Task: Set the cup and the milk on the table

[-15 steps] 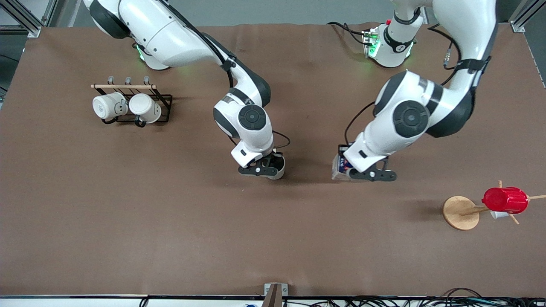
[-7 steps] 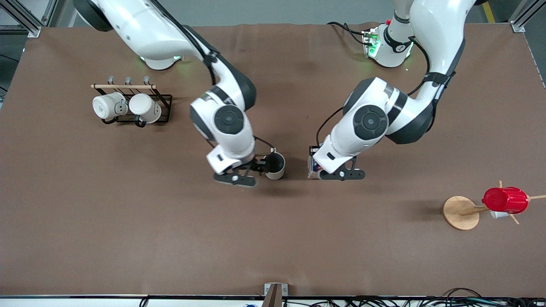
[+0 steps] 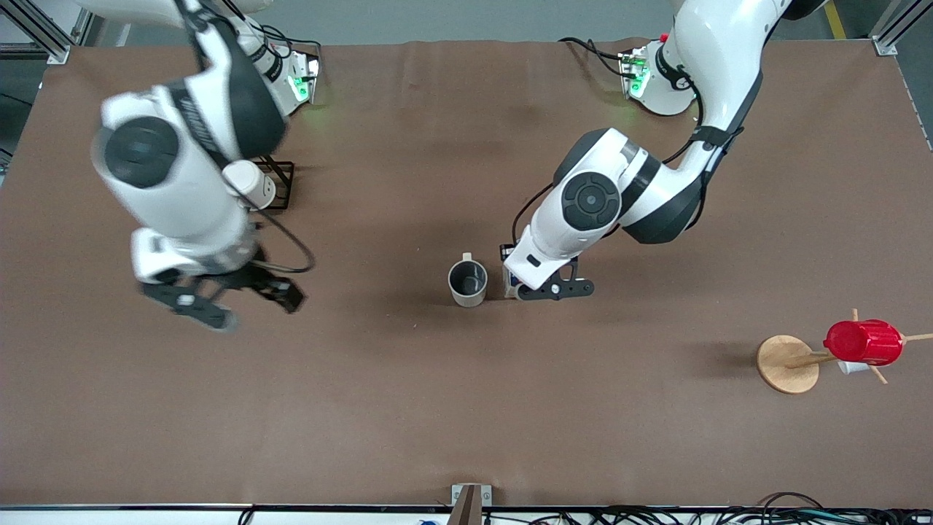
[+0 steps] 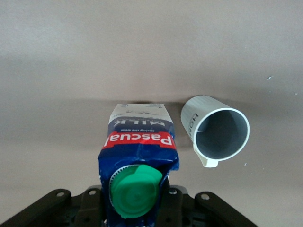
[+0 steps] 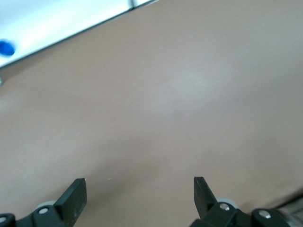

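Table (image 3: pixel 466 408): a very large, flat, rectangular surface of matte brown sheet, on which all listed items are borne.

Cup (image 3: pixel 467 283): a small cream-white mug with a grey inside and one squarish handle, stood upright and mouth up near the middle of the tabletop; no gripper is in contact with it. Faint dark lettering is seen on its wall in the left wrist view (image 4: pixel 218 135).

Milk (image 4: pixel 138 156): a small dark-blue gable-top carton with a round green cap, a red label and a white side, held just beside the cup, toward the left arm's end of the table. A narrow gap between the two is seen. In the front view only a sliver of it (image 3: pixel 508 279) is shown under the arm.

Left gripper (image 3: pixel 550 289): positioned over the carton, its fingers closed against the carton's sides.

Right gripper (image 3: pixel 226 299): raised over bare tabletop toward the right arm's end, well apart from the cup; its jaws are spread wide and nothing is held, as confirmed in the right wrist view (image 5: pixel 139 201).

Ribbed red cup (image 3: pixel 863 342): hung on a wooden peg stand with a round base (image 3: pixel 786 363), near the table's edge at the left arm's end.

White mug (image 3: pixel 248 184): lodged on a black wire rack (image 3: pixel 284 179), partly covered by the right arm.
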Action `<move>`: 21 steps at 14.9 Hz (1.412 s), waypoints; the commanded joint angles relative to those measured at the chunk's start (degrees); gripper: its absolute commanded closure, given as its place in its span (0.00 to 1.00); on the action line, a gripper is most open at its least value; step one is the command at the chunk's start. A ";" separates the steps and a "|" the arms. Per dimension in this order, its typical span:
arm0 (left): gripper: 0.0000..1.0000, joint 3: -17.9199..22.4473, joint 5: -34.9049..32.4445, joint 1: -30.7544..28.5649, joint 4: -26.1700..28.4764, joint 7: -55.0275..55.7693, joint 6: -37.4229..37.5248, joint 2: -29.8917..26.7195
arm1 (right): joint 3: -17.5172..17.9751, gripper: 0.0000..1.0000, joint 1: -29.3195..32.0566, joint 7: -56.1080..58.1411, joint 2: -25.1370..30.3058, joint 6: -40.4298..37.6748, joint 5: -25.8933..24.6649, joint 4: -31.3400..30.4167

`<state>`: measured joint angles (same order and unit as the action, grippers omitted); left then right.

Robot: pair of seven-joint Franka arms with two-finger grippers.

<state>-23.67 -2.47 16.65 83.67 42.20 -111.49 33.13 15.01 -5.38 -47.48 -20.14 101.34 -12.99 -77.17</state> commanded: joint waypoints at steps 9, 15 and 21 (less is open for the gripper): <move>0.44 1.09 -0.07 2.68 -5.10 1.22 -2.24 5.98 | -15.77 0.00 8.37 31.79 15.74 -14.14 11.30 -2.72; 0.00 1.35 -0.08 1.81 -5.18 0.78 -1.89 3.10 | -19.14 0.00 5.21 40.79 16.28 -16.79 12.99 -3.77; 0.00 3.99 -5.52 -6.17 -5.10 -10.44 3.19 -7.88 | -23.00 0.00 3.10 44.93 16.28 -17.50 13.08 -3.77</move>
<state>-19.85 -6.17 14.11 76.92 36.21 -111.99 30.18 -6.59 -1.50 -3.88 -5.36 83.82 -0.66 -79.29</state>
